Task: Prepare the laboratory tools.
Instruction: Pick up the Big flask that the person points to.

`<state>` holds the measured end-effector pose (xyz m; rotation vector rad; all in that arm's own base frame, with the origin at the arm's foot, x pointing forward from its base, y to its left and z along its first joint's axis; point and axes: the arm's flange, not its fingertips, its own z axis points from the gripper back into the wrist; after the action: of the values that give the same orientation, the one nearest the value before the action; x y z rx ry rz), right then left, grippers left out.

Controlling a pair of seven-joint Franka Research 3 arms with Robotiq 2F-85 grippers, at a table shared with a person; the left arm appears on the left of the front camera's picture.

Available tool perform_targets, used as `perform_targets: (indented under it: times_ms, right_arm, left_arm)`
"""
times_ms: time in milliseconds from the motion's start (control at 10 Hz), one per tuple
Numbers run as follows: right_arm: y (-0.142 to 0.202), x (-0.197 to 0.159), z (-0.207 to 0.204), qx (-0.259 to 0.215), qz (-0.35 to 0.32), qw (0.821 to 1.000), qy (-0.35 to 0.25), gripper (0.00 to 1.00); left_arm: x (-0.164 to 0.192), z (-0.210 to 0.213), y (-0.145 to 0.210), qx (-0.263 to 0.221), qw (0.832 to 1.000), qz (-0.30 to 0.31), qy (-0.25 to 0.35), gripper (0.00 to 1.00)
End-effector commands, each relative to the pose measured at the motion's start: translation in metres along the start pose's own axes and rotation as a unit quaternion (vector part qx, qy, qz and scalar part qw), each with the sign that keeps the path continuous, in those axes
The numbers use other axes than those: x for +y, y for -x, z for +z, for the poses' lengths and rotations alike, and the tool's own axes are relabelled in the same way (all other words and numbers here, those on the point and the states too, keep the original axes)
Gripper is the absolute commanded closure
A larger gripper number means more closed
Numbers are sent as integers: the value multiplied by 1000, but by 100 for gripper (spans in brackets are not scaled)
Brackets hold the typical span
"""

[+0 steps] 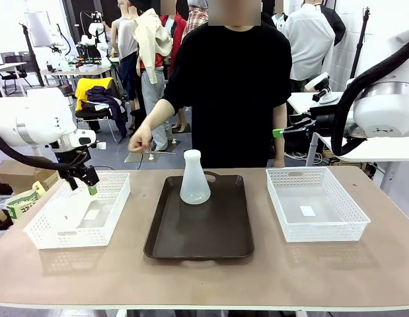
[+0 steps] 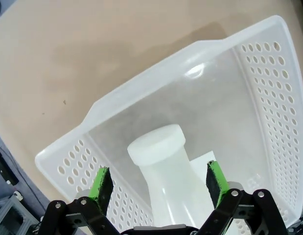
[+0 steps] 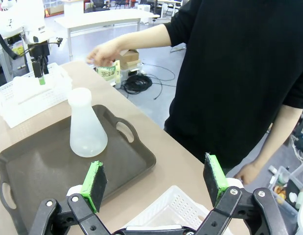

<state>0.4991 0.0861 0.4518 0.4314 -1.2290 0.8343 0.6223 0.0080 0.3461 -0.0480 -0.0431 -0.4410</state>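
Beige counter (image 1: 323, 271), shared with a person (image 1: 230, 86) in black: one frosted conical flask (image 1: 195, 179) stands upright at the far end of the dark brown tray (image 1: 224, 241). Left of the tray, the left tool (image 2: 159, 177) hangs released over the white lattice basket (image 2: 271, 98), green pads (image 2: 103, 181) flanking the neck of a second flask (image 2: 163, 156) without touching. Right of the tray, the right tool (image 3: 154, 177) hovers released and empty. A sound pickup likely means closing squarely below the lip, then lifting clear of the basket wall.

Robotics lab. White robot arm (image 1: 26, 125) at left of frame, second arm (image 1: 389, 109) at right, flanking worktop (image 1: 323, 277) with flask (image 1: 194, 178) at centre. More desks (image 1: 72, 69) upper left. Cable tangle (image 3: 139, 82) on floor, upper middle of right wrist view.
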Motion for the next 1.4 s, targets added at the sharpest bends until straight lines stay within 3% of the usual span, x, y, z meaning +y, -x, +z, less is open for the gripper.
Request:
perform_targets:
  times_ms: [0, 900, 1300]
  right_arm:
    - [-1, 1, 1, 8, -5, 1000, 1, 0]
    - [-1, 1, 1, 8, -5, 1000, 1, 0]
    - [-1, 1, 1, 8, -5, 1000, 1, 0]
  left_arm:
    - [5, -6, -9, -7, 1000, -5, 1, 0]
    - [-12, -27, -23, -2, 999, -4, -34, 2]
    - [-13, -28, -26, 3, 999, 20, -42, 77]
